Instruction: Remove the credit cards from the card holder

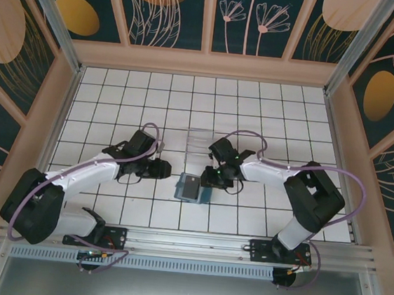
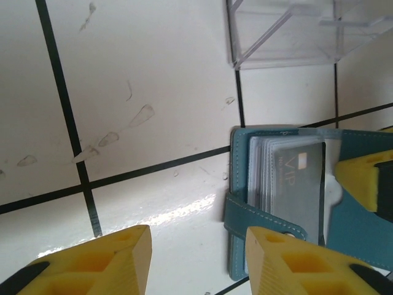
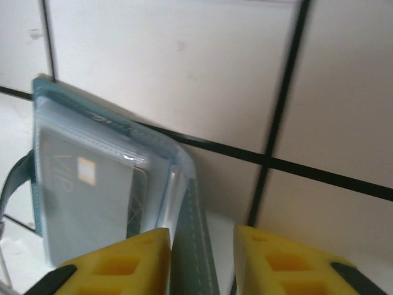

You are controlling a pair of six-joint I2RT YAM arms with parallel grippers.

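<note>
The card holder (image 1: 189, 187) lies open on the tiled bench (image 1: 106, 208) between both hands, with the credit cards (image 2: 288, 184) tucked in its clear sleeves. The left hand (image 2: 196, 252) is apart and empty, just beside the holder. The right hand (image 3: 201, 252) is apart too, straddling the teal cover edge. The right should probably pin that cover while the left pinches 1 card and draws it straight out along its sleeve.

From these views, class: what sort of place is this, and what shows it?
Probably a staged robot test booth: left arm and right arm bolted to a rail, a white gridded table, painted wall panels enclosing it.
</note>
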